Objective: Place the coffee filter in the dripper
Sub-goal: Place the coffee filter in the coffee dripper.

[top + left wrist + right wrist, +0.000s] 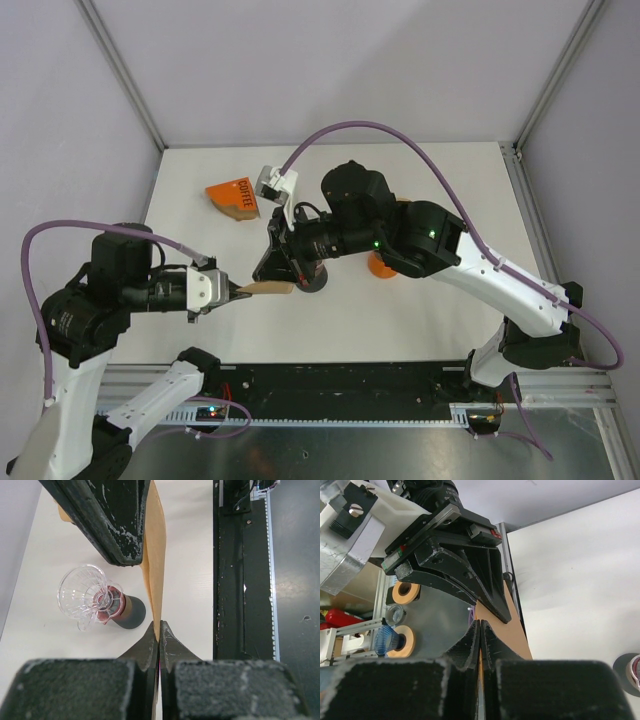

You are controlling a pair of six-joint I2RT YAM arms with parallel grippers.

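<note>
The coffee filter [270, 288], a flat piece of brown paper, hangs in the air over the white table [420, 320], near its middle and toward the near edge. It is caught between the two arms and stands on edge.

The left gripper [237, 291] reaches in from the left. Its jaws are pressed fully together on the left end of the paper. In the left wrist view the fingertips [170, 645] meet with only the thin sheet between them.

The right gripper [272, 278] comes down from the far right. It is likewise closed tight and pinches the filter's opposite part; the right wrist view shows its tips meeting on the brown sheet.

The dripper [80, 596], a clear ribbed cone on a dark round stand, sits on the table just to the right of the filter and slightly farther back. The paper does not touch it.

An orange box marked COFFEE [232, 199] lies farther back and to the left. An orange object [380, 268] shows partly behind the right arm; what it is cannot be told.
</note>
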